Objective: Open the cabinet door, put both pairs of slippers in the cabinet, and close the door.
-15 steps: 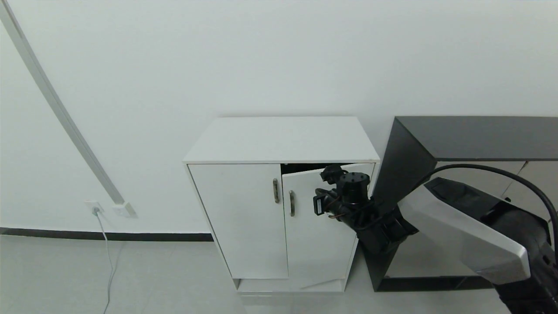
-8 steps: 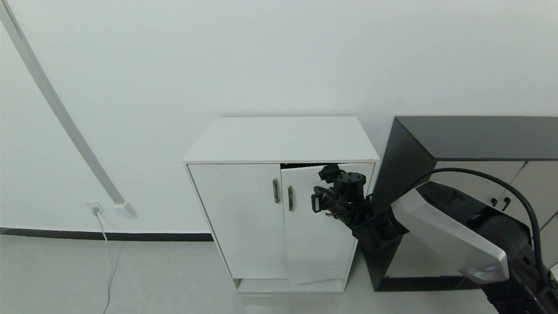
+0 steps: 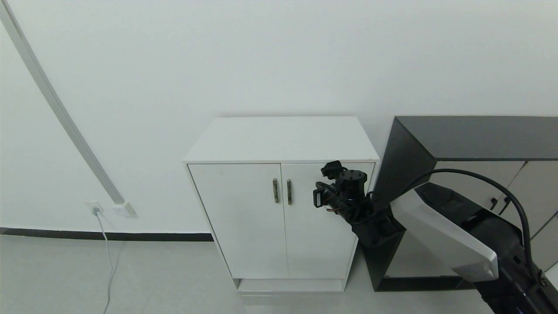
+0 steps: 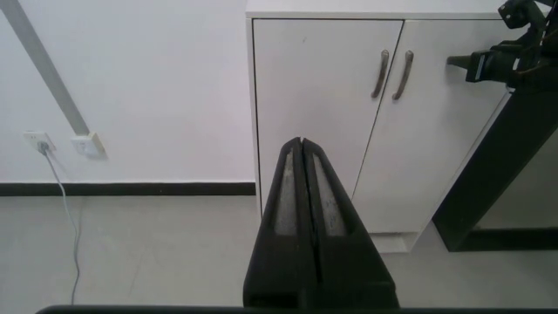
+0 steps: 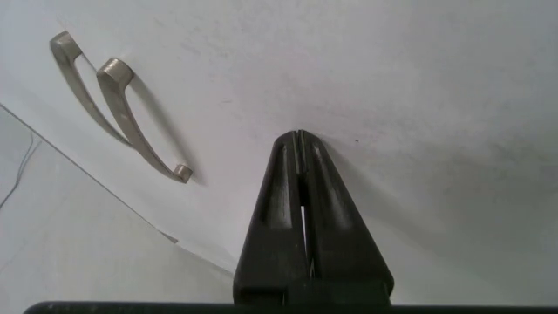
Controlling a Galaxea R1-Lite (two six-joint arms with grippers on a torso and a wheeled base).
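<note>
Door (image 3: 320, 235) swung shut | right gripper (image 5: 301, 138) closed, touching it | left gripper (image 4: 301, 144) closed, empty

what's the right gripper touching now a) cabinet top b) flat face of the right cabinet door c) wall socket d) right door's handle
b: the right gripper, shut, meets the right cabinet door on its flat face, apart from the handle.

A plain white wall (image 3: 279, 56) stands behind. A pale cable duct (image 3: 56, 109) slants down it to a small junction box (image 3: 125, 210), just beside a wall socket (image 3: 93, 206). A white cord (image 3: 107, 257) hangs from the socket to the grey tiled floor (image 3: 130, 279). Black skirting (image 3: 104, 236) lines the wall's foot. A dark glossy cabinet (image 3: 479, 137) stands at the right.
</note>
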